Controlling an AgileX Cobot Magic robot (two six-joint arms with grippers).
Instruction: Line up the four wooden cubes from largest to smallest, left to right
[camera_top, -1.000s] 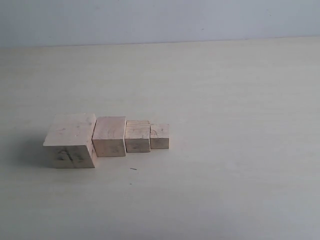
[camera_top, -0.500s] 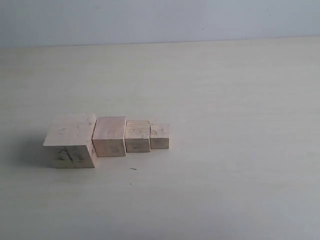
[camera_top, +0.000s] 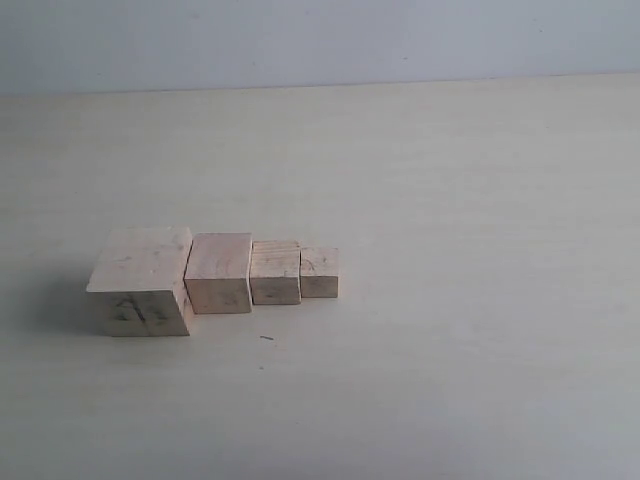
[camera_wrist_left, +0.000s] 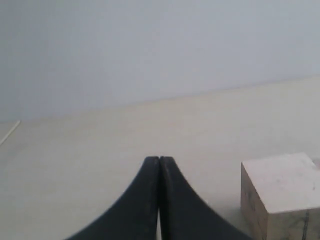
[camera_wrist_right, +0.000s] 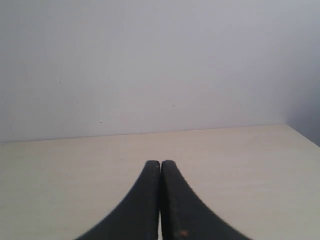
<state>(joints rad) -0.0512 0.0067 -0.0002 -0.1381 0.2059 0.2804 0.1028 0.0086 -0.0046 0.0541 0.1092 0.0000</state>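
Four pale-wood cubes stand touching in a row on the table in the exterior view. The largest cube (camera_top: 142, 280), with dark scribbles on its front face, is at the left end. To its right come the second cube (camera_top: 219, 272), the third cube (camera_top: 275, 272) and the smallest cube (camera_top: 319, 272). Neither arm shows in the exterior view. In the left wrist view my left gripper (camera_wrist_left: 159, 161) is shut and empty, with the largest cube (camera_wrist_left: 282, 192) off to one side of it. My right gripper (camera_wrist_right: 160, 164) is shut and empty over bare table.
The pale wooden table (camera_top: 450, 200) runs back to a grey-white wall (camera_top: 320, 40). A tiny dark speck (camera_top: 267, 338) lies just in front of the row. The table's far edge and a corner show in the right wrist view.
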